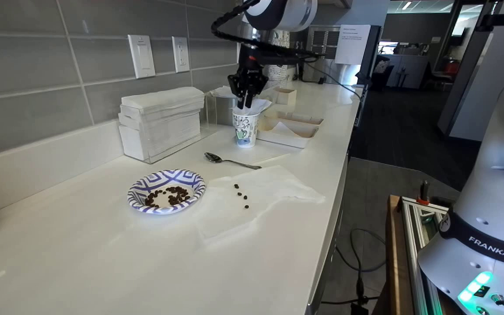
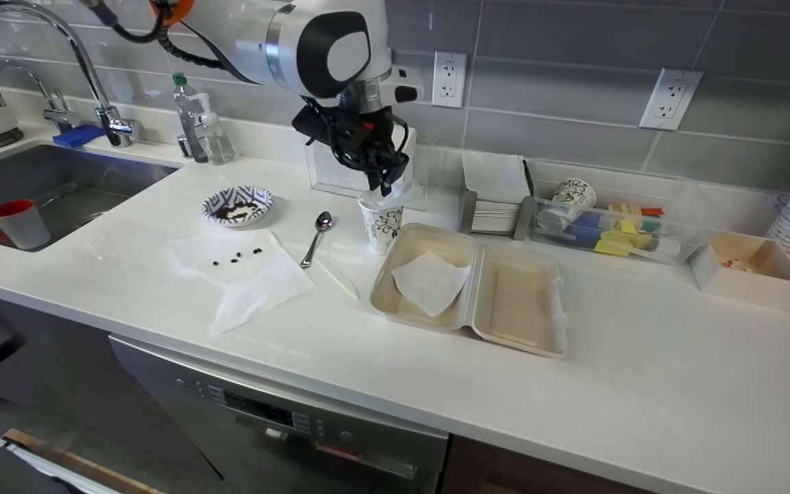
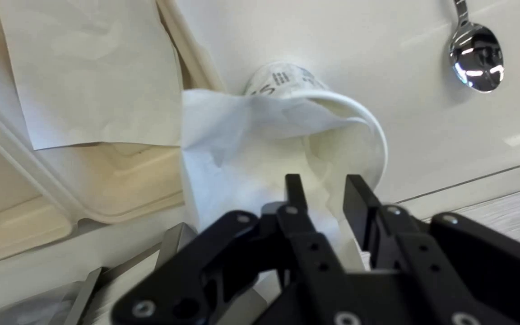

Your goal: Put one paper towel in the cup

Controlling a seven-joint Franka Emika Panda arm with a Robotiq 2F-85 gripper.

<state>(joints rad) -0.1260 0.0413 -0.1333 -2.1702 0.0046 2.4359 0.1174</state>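
The white paper cup (image 1: 246, 133) with printed markings stands upright on the counter, also seen in an exterior view (image 2: 381, 230) and the wrist view (image 3: 282, 79). A thin white paper towel (image 3: 224, 135) sits partly inside the cup, lining it and sticking out over the rim on one side; its top also shows in an exterior view (image 1: 256, 106). My gripper (image 3: 324, 180) points down just over the cup's mouth, fingers apart with a gap between them. It also shows in both exterior views (image 1: 245, 105) (image 2: 384, 188). I see no paper pinched between the fingertips.
A takeout box (image 2: 429, 237) holding another paper sheet lies beside the cup. A spoon (image 2: 315, 240), a patterned plate with beans (image 1: 166, 191) and a flat sheet with beans (image 1: 260, 192) lie nearby. A napkin block (image 1: 162, 122) and a napkin holder (image 2: 496, 195) stand near the wall.
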